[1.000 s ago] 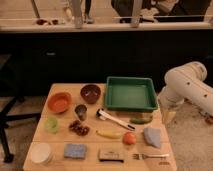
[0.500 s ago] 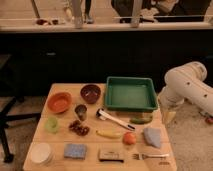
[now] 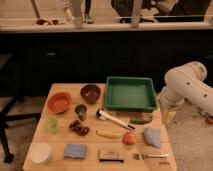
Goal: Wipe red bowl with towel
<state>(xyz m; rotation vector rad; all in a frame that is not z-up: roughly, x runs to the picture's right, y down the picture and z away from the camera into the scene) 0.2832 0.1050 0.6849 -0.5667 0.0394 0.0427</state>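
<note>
gripper (image 3: 168,116) right of towel (image 3: 152,136), apparent tomato (image 3: 129,138) alongside

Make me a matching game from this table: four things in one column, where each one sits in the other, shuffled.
Things:
1. red bowl
2. towel
3. green tray
4. gripper

Places:
A. just off the table's right edge, open, holding nothing
B. left side of the table, beside the dark bowl
C. back right of the table
D. front right of the table, beside the tomato

Pairs: 1-B, 2-D, 3-C, 4-A.
</note>
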